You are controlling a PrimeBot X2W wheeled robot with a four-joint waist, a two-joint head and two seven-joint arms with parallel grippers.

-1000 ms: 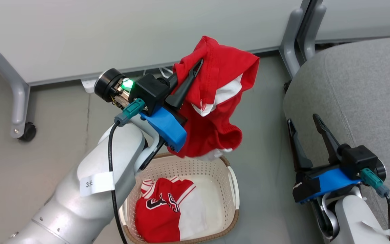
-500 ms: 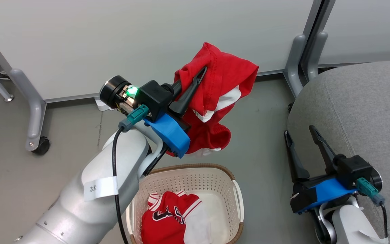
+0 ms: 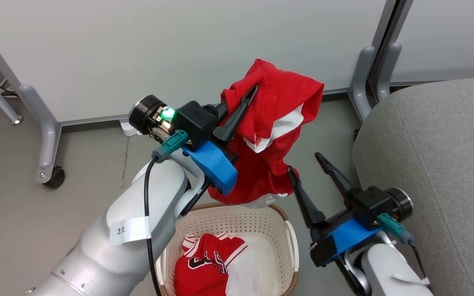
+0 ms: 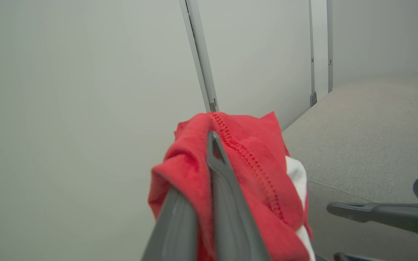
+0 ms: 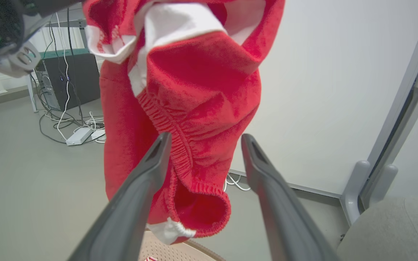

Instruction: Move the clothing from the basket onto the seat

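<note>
Clothing (image 3: 274,135) dangles above the basket (image 3: 290,230), left gripper (image 3: 249,96) clamped shut on it. Jaws wide, the right gripper (image 3: 304,162) would do best, I reckon, to pinch the hem (image 5: 180,152) before the swing to the seat (image 3: 434,156).

The grey floor (image 3: 23,213) carries the basket (image 3: 290,242) at bottom centre and the grey seat (image 3: 438,156) along the right side. A panel leg (image 3: 45,135) on a black castor (image 3: 54,179) stands at middle left. In the right wrist view, a white power strip (image 5: 79,136) and cables (image 5: 49,125) lie at left.
</note>
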